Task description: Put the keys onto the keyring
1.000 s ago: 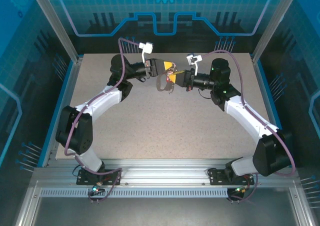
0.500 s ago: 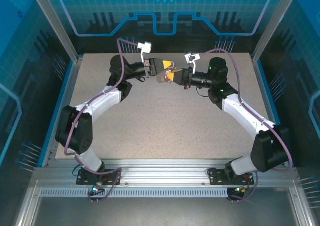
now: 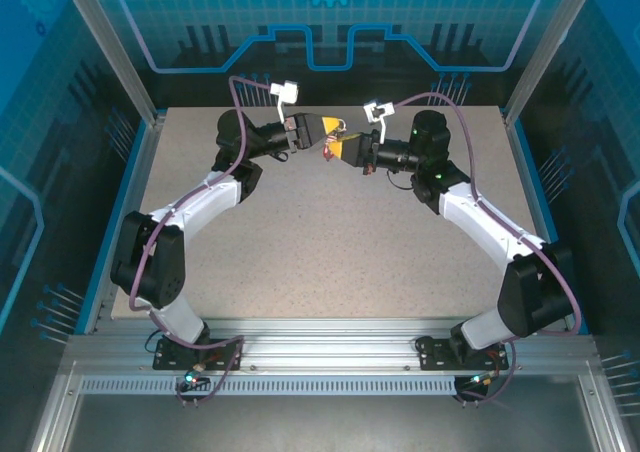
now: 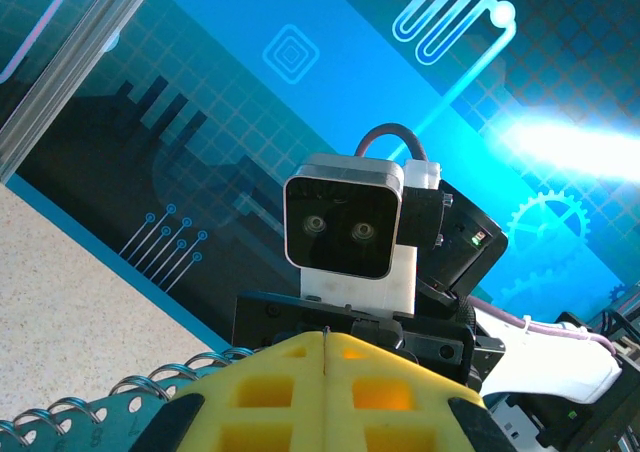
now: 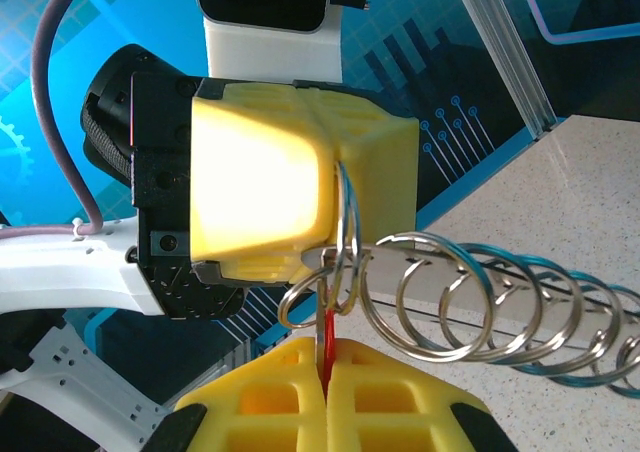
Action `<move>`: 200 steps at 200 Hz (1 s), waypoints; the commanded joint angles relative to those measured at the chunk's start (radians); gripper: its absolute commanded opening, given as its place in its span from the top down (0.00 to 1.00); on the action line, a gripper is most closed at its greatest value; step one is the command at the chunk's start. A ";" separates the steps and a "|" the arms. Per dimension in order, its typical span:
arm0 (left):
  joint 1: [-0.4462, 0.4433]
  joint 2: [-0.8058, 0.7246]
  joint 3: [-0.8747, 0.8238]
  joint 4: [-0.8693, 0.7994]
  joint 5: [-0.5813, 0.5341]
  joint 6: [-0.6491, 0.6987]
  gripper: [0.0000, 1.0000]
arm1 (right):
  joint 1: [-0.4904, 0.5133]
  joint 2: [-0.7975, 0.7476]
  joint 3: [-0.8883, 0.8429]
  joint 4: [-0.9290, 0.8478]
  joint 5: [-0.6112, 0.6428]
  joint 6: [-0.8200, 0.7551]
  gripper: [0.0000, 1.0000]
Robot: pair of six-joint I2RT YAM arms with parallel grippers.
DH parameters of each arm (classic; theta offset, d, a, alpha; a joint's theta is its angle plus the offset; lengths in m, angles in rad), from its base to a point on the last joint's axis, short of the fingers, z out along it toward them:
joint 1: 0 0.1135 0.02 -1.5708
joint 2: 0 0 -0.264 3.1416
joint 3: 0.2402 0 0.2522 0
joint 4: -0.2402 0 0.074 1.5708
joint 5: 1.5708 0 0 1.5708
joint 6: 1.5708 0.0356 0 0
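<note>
Right now the right gripper [image 5: 327,377] is pressing its yellow fingers together on the key [image 5: 328,337] at the bottom centre of the right wrist view. Only a thin red sliver and a grey metal strip beside it are showing in the seam, and the blade is sitting hidden between the pads. Just above it, the left gripper [image 5: 335,172] is facing the lens with its own yellow fingers clamped on the keyring [image 5: 345,257], whose silvery split rings are hanging from the seam down to the red sliver. Whether the key is passing through a ring is impossible to tell. A coil [image 4: 95,420] of wire loops, silver and teal, is trailing from the rings toward the right edge of that view and running off it. In the left wrist view the same coil is showing at the lower left, cut off by the frame, while the closed yellow fingers there are hiding the rings and the key. From above, the left gripper [image 3: 322,132] and the right gripper [image 3: 343,148] are meeting nose to nose in the upper middle of the frame. Both arms are reaching up the picture from their bases at the bottom edge, elbows bowing outward and wrists turning inward over the speckled table [image 3: 330,272]. At that distance the key and rings are too small to make out.
</note>
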 commanded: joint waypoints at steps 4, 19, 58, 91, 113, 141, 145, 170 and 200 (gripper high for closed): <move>-0.022 -0.001 -0.004 0.068 0.005 -0.006 1.00 | 0.027 -0.012 -0.007 -0.029 0.012 -0.011 1.00; -0.022 0.001 -0.004 0.068 0.003 -0.007 1.00 | 0.021 -0.028 -0.022 -0.049 0.023 -0.022 1.00; -0.022 0.003 0.001 0.073 0.002 -0.007 1.00 | 0.006 -0.064 -0.067 -0.115 0.023 -0.045 0.85; -0.021 0.001 0.009 0.071 0.003 -0.006 1.00 | -0.041 -0.147 -0.163 -0.163 0.025 -0.070 0.73; -0.021 0.006 0.014 0.075 0.002 -0.011 1.00 | -0.082 -0.211 -0.209 -0.183 0.031 -0.070 0.71; -0.021 0.010 0.015 0.082 0.000 -0.016 1.00 | -0.123 -0.266 -0.209 -0.208 0.047 -0.067 0.69; -0.021 0.009 0.016 0.084 0.000 -0.017 1.00 | -0.126 -0.270 -0.203 -0.210 0.055 -0.062 0.69; -0.021 0.010 0.013 0.093 0.000 -0.024 1.00 | -0.129 -0.273 -0.148 -0.215 0.134 -0.009 0.64; -0.021 0.010 0.010 0.096 0.002 -0.029 1.00 | -0.127 -0.250 -0.093 -0.147 0.182 0.070 0.60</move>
